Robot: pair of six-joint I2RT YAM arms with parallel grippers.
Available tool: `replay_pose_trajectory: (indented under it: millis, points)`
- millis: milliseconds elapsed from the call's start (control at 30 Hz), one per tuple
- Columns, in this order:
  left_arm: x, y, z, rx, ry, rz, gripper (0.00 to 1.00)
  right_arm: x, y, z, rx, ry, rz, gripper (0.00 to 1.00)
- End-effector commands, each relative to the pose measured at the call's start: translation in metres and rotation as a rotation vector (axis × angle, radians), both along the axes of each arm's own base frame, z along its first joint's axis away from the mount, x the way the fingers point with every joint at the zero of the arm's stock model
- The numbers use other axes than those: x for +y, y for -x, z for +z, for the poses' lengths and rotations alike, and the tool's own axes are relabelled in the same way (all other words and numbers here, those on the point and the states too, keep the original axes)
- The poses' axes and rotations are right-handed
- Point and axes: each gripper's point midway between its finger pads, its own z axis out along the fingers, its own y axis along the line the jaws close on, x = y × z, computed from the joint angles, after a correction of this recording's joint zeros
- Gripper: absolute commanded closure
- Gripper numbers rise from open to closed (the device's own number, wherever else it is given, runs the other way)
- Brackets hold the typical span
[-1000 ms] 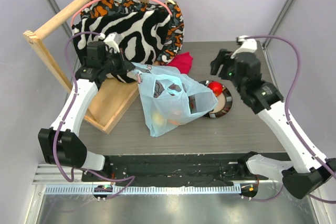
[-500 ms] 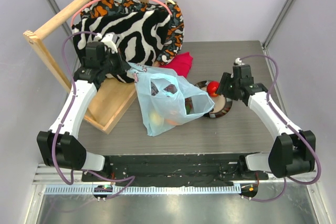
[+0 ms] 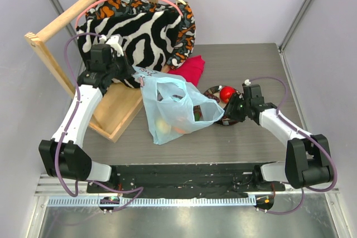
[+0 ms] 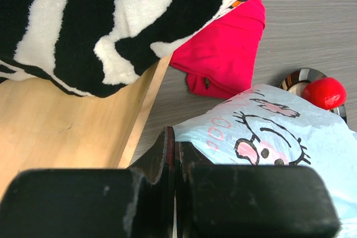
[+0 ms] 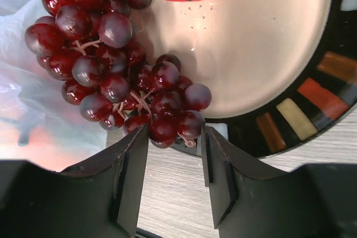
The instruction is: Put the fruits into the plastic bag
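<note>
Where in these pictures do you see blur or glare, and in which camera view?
Right wrist view: the grapes are sharp, each with small bright highlights, and the plate shows a soft sheen on its pale centre. Left wrist view: the left end effector is close, dark and slightly blurred, while the bag and red cloth are in focus. Top view: even light, faint shadows.

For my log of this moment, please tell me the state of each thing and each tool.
plastic bag: held up, mouth open, some fruits inside.
left tool: shut on the plastic bag.
right tool: open, fingers beside the grapes.
grapes: lying across the plate rim.
apple: resting on the plate.
</note>
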Motion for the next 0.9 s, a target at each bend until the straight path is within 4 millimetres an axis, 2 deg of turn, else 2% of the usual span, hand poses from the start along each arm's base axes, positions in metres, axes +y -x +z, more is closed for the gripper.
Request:
replay_pose_trajectory:
  millis: [0, 100, 500, 667, 867]
  points:
    - [0.005, -0.002, 0.034, -0.095, -0.004, 0.013, 1.0, 0.01, -0.017, 0.018, -0.085, -0.069, -0.006, 0.51]
    - [0.004, -0.002, 0.034, -0.092, 0.0, 0.008, 1.0, 0.01, -0.018, 0.019, -0.089, -0.07, -0.013, 0.51]
    - [0.002, -0.002, 0.032, -0.088, 0.008, -0.001, 1.0, 0.001, -0.008, 0.003, -0.037, -0.018, -0.032, 0.56]
    - [0.001, -0.001, 0.034, -0.092, 0.014, -0.005, 1.0, -0.006, -0.001, -0.002, -0.018, 0.011, -0.06, 0.53]
    - [-0.003, -0.002, 0.033, -0.089, 0.027, -0.017, 1.0, 0.003, -0.003, -0.004, -0.022, -0.052, -0.062, 0.45]
